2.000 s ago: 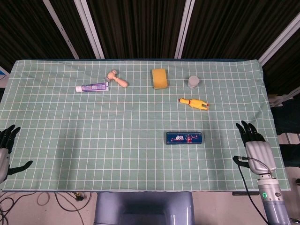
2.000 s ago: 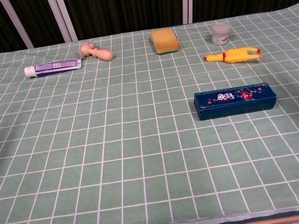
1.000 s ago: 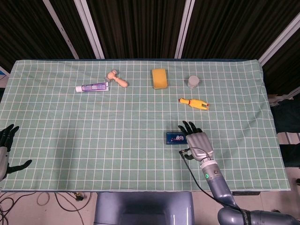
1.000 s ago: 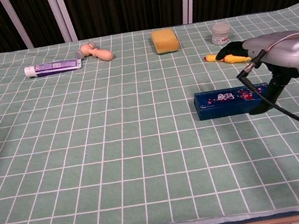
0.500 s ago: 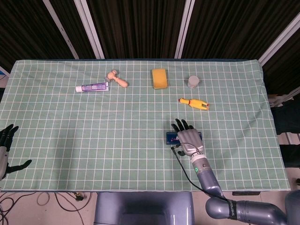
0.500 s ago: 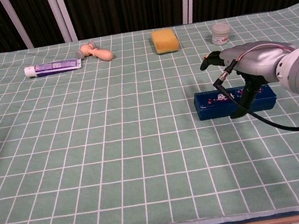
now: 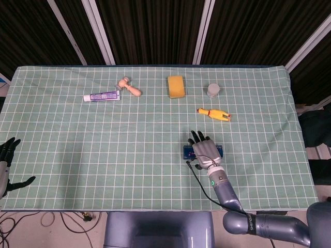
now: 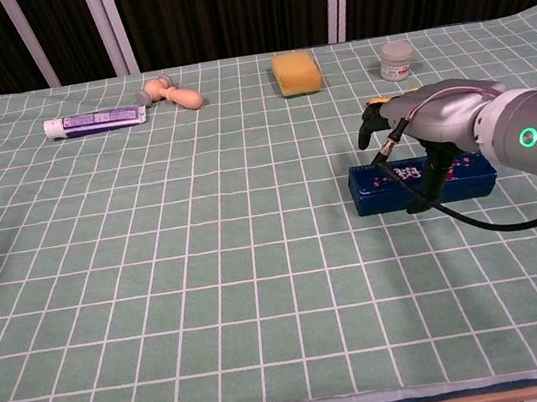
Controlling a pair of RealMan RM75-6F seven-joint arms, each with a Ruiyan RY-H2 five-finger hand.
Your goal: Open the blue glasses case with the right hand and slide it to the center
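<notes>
While the desk [image 7: 62,155] lies under a green cloth ruled in white squares, the left robot hand [image 7: 6,160] sits off its near left corner in the head view, dark fingers spread and holding nothing; the chest view does not show it. Along the far edge, from left to right, lie a white toothpaste tube with a blue and purple label [image 7: 102,96] [image 8: 95,121], a small beige wooden mallet [image 7: 128,87] [image 8: 171,92] just beside the tube's right end, a yellow rectangular sponge [image 7: 176,86] [image 8: 296,72] and a small grey-white round jar [image 7: 213,90] [image 8: 396,60]. Nearer than the jar rests a yellow rubber chicken with a red end [image 7: 214,113]; in the chest view it is mostly hidden behind the right arm. The long dark blue glasses case with a small pattern on its lid [image 7: 220,150] [image 8: 379,195] lies flat, lid up, right of centre in the near half of the desk. The right robot hand [image 7: 203,147] [image 8: 418,133], grey-backed with black fingers, is lowered over the middle of the case, fingers pointing away from the robot and drooping over the lid, the thumb down the near side wall. Whether the fingers press the case or merely hover above it cannot be told.
</notes>
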